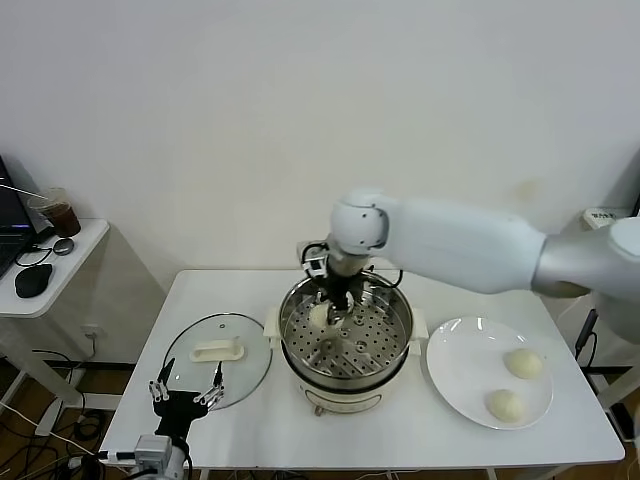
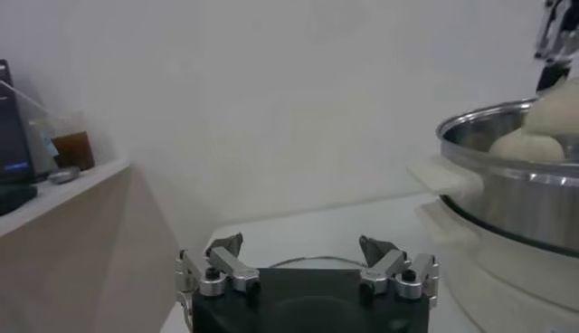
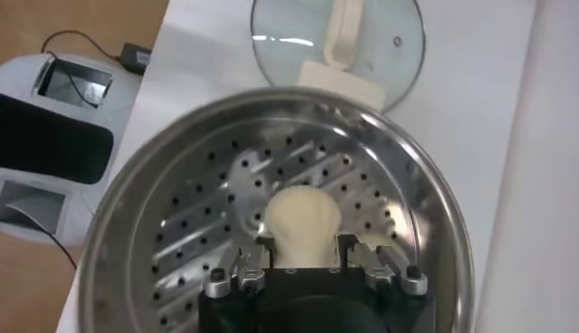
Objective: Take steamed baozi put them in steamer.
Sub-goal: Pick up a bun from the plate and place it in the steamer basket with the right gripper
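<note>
The steamer [image 1: 345, 345] [image 3: 181, 181] stands mid-table, its perforated tray showing. My right gripper [image 1: 338, 308] [image 3: 303, 242] reaches down inside it, shut on a pale baozi [image 1: 321, 316] [image 3: 301, 215] that is squeezed between the fingers just above the tray. In the left wrist view two pale bun tops [image 2: 520, 145] [image 2: 556, 107] show over the steamer rim [image 2: 488, 122]. Two more baozi [image 1: 523, 363] [image 1: 505, 404] lie on the white plate [image 1: 455, 370] at the right. My left gripper [image 1: 187, 385] [image 2: 300, 246] waits open and empty at the table's front left.
The glass lid [image 1: 220, 355] [image 3: 335, 36] with its white handle lies flat left of the steamer, just ahead of the left gripper. A side table [image 1: 40, 270] with a cup and a mouse stands at the far left. A white wall rises behind.
</note>
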Robot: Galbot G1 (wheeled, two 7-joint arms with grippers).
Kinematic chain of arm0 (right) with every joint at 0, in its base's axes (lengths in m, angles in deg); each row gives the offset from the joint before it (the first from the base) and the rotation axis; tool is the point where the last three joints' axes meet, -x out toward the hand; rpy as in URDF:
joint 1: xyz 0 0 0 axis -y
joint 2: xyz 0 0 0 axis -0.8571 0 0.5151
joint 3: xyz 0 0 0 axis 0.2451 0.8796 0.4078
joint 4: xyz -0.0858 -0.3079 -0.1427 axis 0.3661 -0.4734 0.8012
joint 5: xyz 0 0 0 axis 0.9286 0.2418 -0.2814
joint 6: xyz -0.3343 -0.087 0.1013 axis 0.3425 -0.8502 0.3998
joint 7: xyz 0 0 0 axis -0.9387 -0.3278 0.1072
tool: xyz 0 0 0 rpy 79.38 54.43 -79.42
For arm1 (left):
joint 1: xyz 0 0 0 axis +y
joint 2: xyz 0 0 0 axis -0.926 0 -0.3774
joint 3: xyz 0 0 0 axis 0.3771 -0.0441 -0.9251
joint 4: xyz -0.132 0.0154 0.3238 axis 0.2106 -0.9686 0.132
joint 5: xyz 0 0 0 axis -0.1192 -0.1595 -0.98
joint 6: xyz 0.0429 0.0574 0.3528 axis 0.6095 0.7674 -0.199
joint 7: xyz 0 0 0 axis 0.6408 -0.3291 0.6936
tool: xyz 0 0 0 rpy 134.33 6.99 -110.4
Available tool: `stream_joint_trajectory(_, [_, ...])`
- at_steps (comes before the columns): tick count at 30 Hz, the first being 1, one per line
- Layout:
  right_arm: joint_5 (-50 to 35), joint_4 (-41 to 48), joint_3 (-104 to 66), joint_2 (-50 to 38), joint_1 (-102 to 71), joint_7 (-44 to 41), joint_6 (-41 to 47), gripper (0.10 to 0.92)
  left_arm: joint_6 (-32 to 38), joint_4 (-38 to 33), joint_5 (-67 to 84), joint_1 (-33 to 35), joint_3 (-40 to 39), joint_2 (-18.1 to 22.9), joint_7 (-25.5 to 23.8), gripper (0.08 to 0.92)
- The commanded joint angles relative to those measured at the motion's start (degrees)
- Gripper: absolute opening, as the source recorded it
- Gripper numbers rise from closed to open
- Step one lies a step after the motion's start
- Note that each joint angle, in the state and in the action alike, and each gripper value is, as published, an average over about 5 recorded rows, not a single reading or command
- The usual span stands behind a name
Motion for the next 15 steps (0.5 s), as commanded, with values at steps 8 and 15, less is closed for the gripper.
stream_joint_trajectory(8, [2.3,6.8,-0.1,8.2,-5.5,2.6,1.8,0.44,-0.1,1.1,0.3,-0.5,-0.1,0.0,0.1,0.823])
stream_joint_trajectory(15, [2.5,6.6,-0.6,8.4,-5.6,2.3,1.5,0.463,-0.1,1.3,0.3,-0.6,-0.4,0.2,0.2,0.823])
